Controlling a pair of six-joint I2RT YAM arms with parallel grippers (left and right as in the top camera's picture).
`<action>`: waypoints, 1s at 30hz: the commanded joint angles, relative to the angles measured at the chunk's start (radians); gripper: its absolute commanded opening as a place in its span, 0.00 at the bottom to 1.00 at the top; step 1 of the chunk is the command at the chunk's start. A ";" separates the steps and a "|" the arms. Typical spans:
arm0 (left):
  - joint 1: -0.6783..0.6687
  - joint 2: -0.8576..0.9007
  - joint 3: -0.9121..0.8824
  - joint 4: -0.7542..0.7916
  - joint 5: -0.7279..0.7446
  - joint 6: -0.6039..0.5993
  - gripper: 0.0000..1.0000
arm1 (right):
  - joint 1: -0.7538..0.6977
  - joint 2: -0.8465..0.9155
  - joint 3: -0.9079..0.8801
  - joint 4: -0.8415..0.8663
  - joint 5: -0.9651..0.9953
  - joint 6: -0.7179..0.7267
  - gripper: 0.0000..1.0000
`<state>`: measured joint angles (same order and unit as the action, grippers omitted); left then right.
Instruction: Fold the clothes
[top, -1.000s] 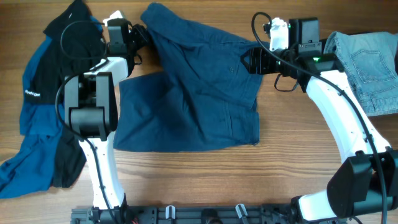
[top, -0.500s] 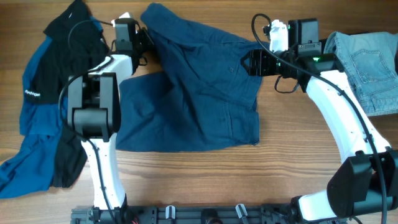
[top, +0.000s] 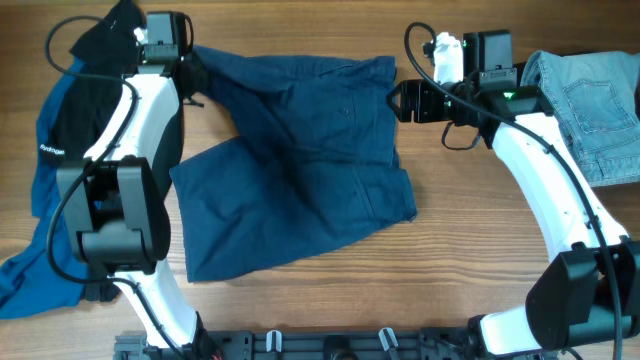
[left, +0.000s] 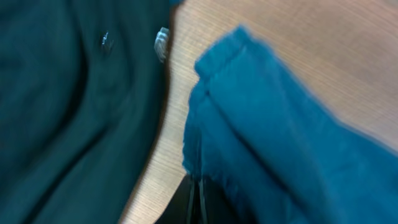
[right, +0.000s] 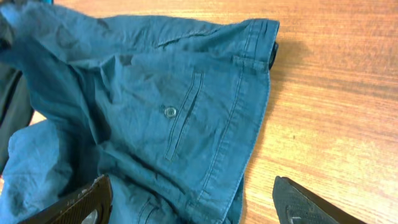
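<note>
Wood table (top: 300, 310): saw shorts (top: 300, 150) spread rumpled between jacket (top: 60, 130) and jeans (top: 590, 100), no fold made yet. Noted left gripper (top: 197, 68) clenched, apparently pinching shorts' far-left corner (wrist view blurred); right gripper (top: 393, 100) released beside their right edge. Judged all three unfolded.

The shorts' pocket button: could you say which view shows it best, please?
The right wrist view: the button sits sharp beside the pocket slit. Overhead it is too small to tell on the shorts; the left wrist view is too blurred.

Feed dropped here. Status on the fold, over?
Left gripper shut on shorts corner. Right gripper open beside waistband. Shorts lie unfolded. Jacket, jeans at the sides.
</note>
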<state>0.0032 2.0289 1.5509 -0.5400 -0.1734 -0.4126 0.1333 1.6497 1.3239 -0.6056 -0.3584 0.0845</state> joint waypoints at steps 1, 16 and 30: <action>0.003 -0.004 0.000 -0.111 -0.045 0.016 0.04 | 0.005 0.010 0.011 0.050 -0.015 -0.026 0.84; 0.003 -0.012 0.001 -0.594 0.004 0.062 0.86 | 0.040 0.125 0.011 0.184 -0.008 -0.032 0.86; -0.040 -0.131 0.001 -0.259 0.009 0.467 0.91 | 0.040 0.127 0.011 0.194 -0.007 -0.032 0.86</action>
<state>-0.0319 1.8660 1.5513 -0.8066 -0.1745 -0.1001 0.1715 1.7664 1.3239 -0.4168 -0.3584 0.0727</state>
